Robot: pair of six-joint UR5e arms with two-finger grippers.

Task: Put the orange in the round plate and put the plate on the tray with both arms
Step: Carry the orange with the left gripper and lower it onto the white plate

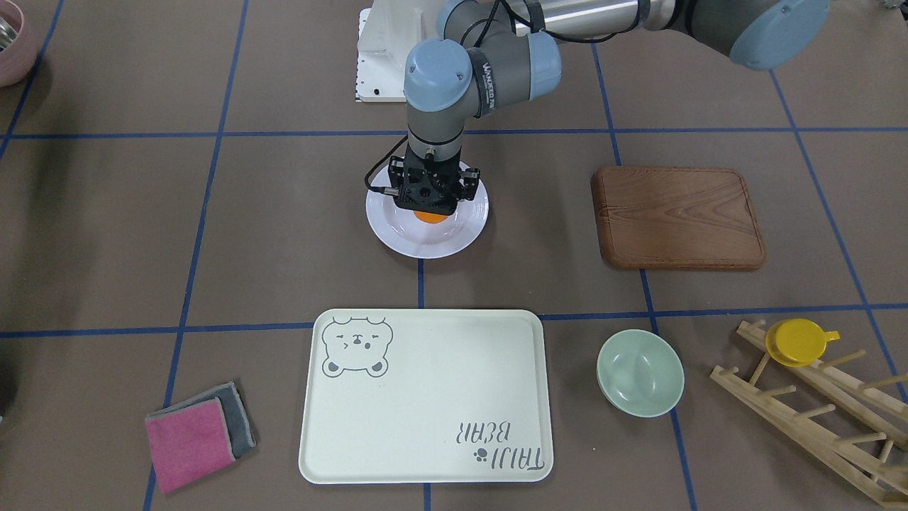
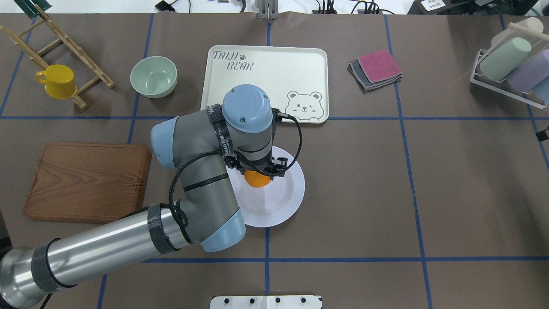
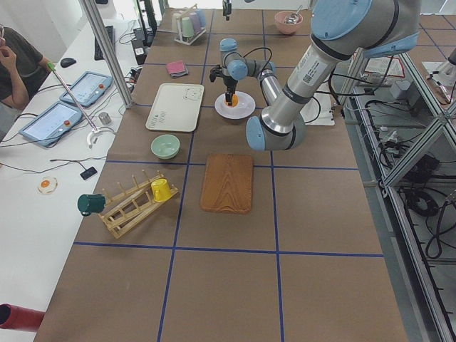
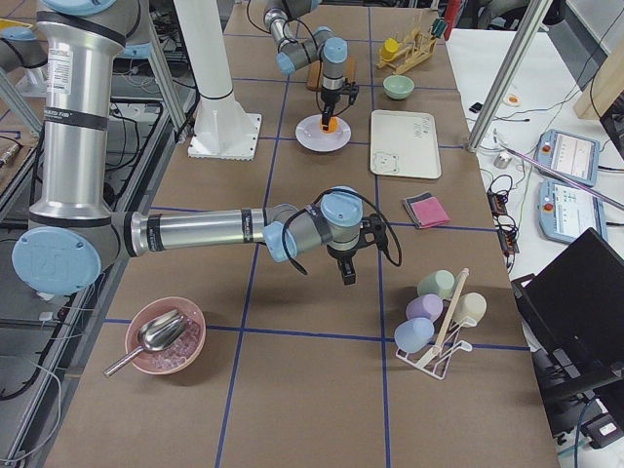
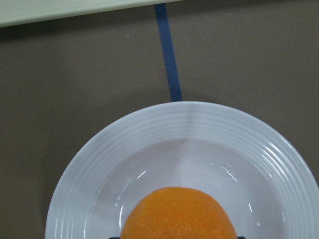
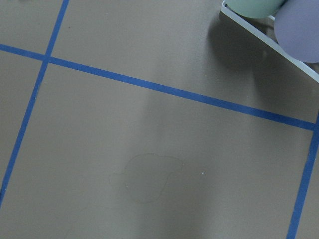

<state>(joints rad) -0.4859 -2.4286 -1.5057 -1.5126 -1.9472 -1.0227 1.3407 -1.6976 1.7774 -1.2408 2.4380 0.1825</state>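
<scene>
The orange [image 5: 179, 214] hangs low over the sunken centre of the white round plate [image 1: 461, 234], and I cannot tell whether it touches the plate. My left gripper [image 1: 425, 206] points straight down over the plate [image 2: 283, 206] and is shut on the orange [image 2: 257, 180]. The cream tray [image 1: 425, 397] with the bear drawing lies bare on the operators' side of the plate. My right gripper [image 4: 348, 278] hovers over bare table near the cup rack; whether it is open or shut I cannot tell.
A brown wooden board [image 1: 677, 216], a pale green bowl [image 1: 640, 372] and a wooden rack with a yellow cup [image 1: 798, 342] lie on my left side. Folded cloths [image 1: 198, 433], a cup rack [image 2: 510, 64] and a pink bowl with a scoop [image 4: 164, 336] are on my right.
</scene>
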